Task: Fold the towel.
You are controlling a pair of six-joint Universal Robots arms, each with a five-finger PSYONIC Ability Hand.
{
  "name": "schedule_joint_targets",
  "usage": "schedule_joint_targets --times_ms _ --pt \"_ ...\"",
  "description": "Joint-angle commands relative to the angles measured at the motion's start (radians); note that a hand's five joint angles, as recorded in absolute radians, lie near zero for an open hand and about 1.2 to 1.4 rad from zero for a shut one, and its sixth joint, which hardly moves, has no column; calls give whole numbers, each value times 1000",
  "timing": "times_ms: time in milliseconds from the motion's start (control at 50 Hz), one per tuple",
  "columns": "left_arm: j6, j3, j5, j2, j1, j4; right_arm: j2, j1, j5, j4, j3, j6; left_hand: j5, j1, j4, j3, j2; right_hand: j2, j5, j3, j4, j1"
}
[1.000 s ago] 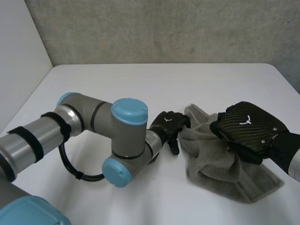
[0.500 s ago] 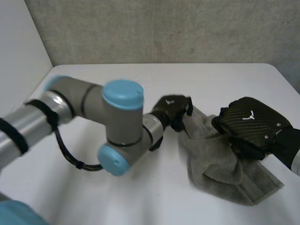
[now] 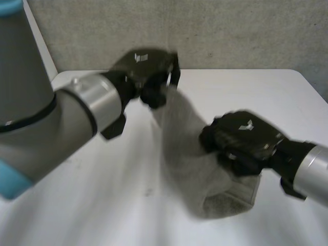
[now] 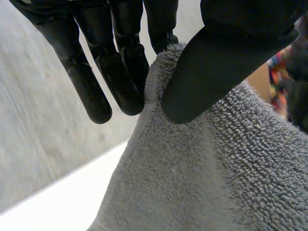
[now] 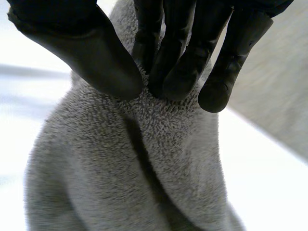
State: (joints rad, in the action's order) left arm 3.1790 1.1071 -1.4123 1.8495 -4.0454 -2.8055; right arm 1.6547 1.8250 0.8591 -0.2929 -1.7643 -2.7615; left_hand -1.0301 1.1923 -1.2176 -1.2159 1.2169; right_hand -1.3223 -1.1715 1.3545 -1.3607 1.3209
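Grey terry of the towel (image 3: 187, 159) is trailing its lower end on the white table (image 3: 102, 215), nearest the camera. Just above that end, the right hand (image 3: 241, 139) is pinching a bunched ridge of cloth between thumb and fingers. Farther back, the left hand (image 3: 146, 69), which was low beside the towel a second ago, is now hoisting a hemmed corner high, clamped between thumb and fingers. The crumpled cloth is stretching open, which probably means it is being shaken out before any fold.
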Motion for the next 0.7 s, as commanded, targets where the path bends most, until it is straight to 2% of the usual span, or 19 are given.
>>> schedule_joint_targets --times_ms 20,40,60,100,120,160,340,500,600,700 --pt "140 267 -5 -59 6 83 -131 39 11 -265 35 172 -192 204 -179 -180 179 -74 -50 42 -36 75" --pt "140 322 -4 -73 11 80 -145 36 15 -313 42 248 -192 204 -179 -180 179 134 158 -166 173 -133" --pt "140 323 -4 -73 11 80 -145 36 15 -313 42 249 -192 204 -179 -180 179 136 160 -169 175 -135" --pt "140 400 -2 -96 16 58 -147 34 12 -357 72 309 -192 204 -179 -180 179 531 555 -563 569 -530" --pt "140 401 -2 -96 16 58 -147 34 12 -357 72 309 -192 204 -179 -180 179 533 556 -565 571 -531" --pt "140 465 -4 -122 16 26 -153 20 14 -332 126 261 -192 204 -179 -180 179 740 764 -773 779 -739" --pt "140 591 -4 -179 5 -32 -197 -9 28 -246 266 111 -192 204 -179 -180 179 744 768 -776 782 -743" --pt "140 663 -5 -223 -3 -69 -418 27 38 -261 502 59 -192 204 -179 -180 179 750 774 -782 788 -749" --pt "139 692 -4 -254 -6 -71 -636 120 37 -333 695 82 -192 204 -179 -180 179 832 856 -864 870 -831" --pt "139 706 -4 -268 -6 -71 -769 171 40 -365 824 132 -192 204 -179 -180 179 908 932 -940 947 -907"
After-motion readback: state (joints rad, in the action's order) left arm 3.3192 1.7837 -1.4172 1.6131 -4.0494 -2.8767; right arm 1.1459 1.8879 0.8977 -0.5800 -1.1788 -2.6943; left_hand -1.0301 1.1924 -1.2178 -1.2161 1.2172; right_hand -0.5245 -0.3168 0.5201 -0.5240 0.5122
